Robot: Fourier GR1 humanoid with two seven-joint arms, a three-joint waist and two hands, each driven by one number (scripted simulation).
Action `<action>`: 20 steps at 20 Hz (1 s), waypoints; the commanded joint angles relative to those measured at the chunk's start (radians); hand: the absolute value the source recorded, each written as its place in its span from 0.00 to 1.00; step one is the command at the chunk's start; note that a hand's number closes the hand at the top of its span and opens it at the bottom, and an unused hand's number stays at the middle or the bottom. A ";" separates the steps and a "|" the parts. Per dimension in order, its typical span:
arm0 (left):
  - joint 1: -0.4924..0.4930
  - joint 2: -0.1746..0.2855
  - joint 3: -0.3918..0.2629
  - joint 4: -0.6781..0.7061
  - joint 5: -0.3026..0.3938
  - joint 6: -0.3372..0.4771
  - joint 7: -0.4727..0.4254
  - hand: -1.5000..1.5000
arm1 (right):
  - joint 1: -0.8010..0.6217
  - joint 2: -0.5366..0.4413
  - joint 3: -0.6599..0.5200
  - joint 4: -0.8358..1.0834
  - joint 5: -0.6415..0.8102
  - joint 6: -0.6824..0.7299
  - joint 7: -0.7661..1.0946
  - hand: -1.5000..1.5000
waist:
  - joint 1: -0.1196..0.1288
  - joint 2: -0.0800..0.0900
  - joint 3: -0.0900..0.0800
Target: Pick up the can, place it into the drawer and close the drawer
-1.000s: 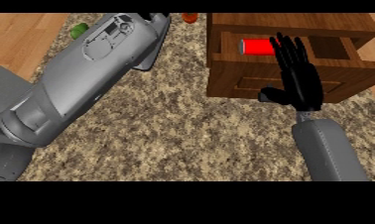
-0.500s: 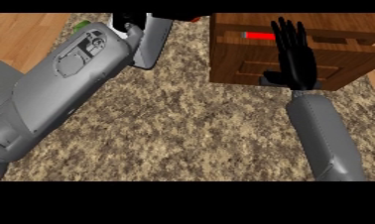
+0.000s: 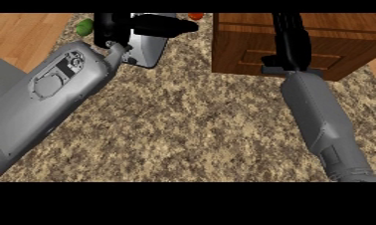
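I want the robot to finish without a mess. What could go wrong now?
The right hand presses flat on the wooden drawer. I can't tell whether it is fully shut, so pulling away early might leave it ajar. The can is out of sight, so it might be jamming inside. The left hand hangs near a green thing and a small red thing at the counter's back; a swing might knock them.

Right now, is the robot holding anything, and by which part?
Nothing is held. The right hand lies flat against the drawer front, fingers straight; the left hand shows nothing in it.
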 commanded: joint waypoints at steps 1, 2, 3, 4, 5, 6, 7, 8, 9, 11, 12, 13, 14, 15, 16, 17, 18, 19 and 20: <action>0.035 0.033 0.021 -0.044 -0.008 -0.018 -0.002 0.00 | -0.113 0.014 -0.026 0.152 0.014 -0.039 0.025 0.00 | 0.013 0.020 0.008; 0.049 0.076 0.033 -0.065 0.000 -0.043 0.020 0.00 | -0.144 0.008 -0.029 0.161 0.012 -0.034 0.024 0.00 | 0.011 0.016 0.008; 0.080 0.041 0.011 -0.102 -0.017 -0.013 -0.009 0.00 | -0.158 0.010 -0.019 0.183 0.040 -0.054 0.044 0.00 | 0.023 0.019 0.007; 0.105 0.041 0.009 -0.093 -0.026 -0.010 -0.022 0.00 | -0.182 -0.006 -0.042 0.192 -0.001 -0.016 0.015 0.00 | 0.017 0.020 0.008; 0.096 0.067 0.016 -0.135 -0.020 -0.009 0.023 0.00 | -0.180 -0.015 -0.049 0.205 -0.005 -0.032 0.004 0.00 | 0.018 0.016 0.008; 0.116 0.011 -0.017 -0.111 -0.056 0.047 -0.002 0.00 | -0.209 -0.025 -0.038 0.217 0.013 -0.012 0.017 0.00 | 0.012 0.019 0.008; 0.134 0.064 0.025 -0.113 -0.028 -0.027 -0.023 0.00 | -0.194 -0.002 -0.045 0.235 0.012 -0.061 0.023 0.00 | 0.013 0.023 0.007; 0.152 0.061 0.013 -0.159 -0.030 -0.013 -0.012 0.00 | -0.198 0.006 -0.046 0.243 0.010 -0.068 0.018 0.00 | 0.024 0.021 0.008; 0.138 0.062 0.017 -0.137 -0.039 -0.011 0.000 0.00 | -0.259 -0.001 -0.038 0.257 0.032 -0.034 0.063 0.00 | 0.012 0.020 0.007; 0.169 0.049 -0.007 -0.191 -0.052 0.011 0.001 0.00 | -0.284 -0.053 -0.067 0.272 -0.001 0.004 0.018 0.00 | 0.027 0.022 0.008; 0.152 0.057 0.029 -0.160 -0.034 -0.020 -0.007 0.00 | -0.257 -0.003 -0.060 0.290 0.015 -0.067 0.035 0.00 | 0.025 0.031 0.008; 0.140 0.054 0.027 -0.148 -0.052 -0.001 0.006 0.00 | -0.282 -0.025 -0.070 0.297 0.004 -0.041 0.020 0.00 | 0.011 0.027 0.008; 0.197 0.044 0.017 -0.161 -0.060 -0.007 -0.044 0.00 | -0.293 -0.007 -0.075 0.297 -0.001 -0.051 0.032 0.00 | 0.014 0.027 0.008; 0.204 0.039 0.034 -0.137 -0.054 -0.019 -0.055 0.00 | -0.308 -0.020 -0.077 0.303 -0.002 -0.033 0.014 0.00 | 0.002 0.027 0.007; 0.196 0.040 0.024 -0.158 -0.060 -0.018 -0.042 0.00 | -0.317 -0.032 -0.093 0.305 -0.025 -0.015 -0.022 0.00 | 0.010 0.028 0.008; 0.207 0.038 0.018 -0.178 -0.061 -0.010 -0.045 0.00 | -0.309 -0.010 -0.094 0.314 -0.022 -0.032 -0.013 0.00 | 0.033 0.034 0.009; 0.210 0.049 0.025 -0.186 -0.064 -0.015 -0.045 0.00 | -0.317 -0.027 -0.102 0.317 -0.033 -0.014 -0.045 0.00 | 0.027 0.031 0.009; 0.196 0.063 0.028 -0.204 -0.058 -0.017 -0.003 0.00 | -0.304 -0.018 -0.117 0.312 -0.052 -0.028 -0.071 0.00 | 0.019 0.025 0.009; 0.210 0.052 0.028 -0.179 -0.063 -0.021 -0.028 0.00 | -0.323 0.010 -0.142 0.302 -0.081 -0.030 -0.056 0.00 | 0.014 0.028 0.009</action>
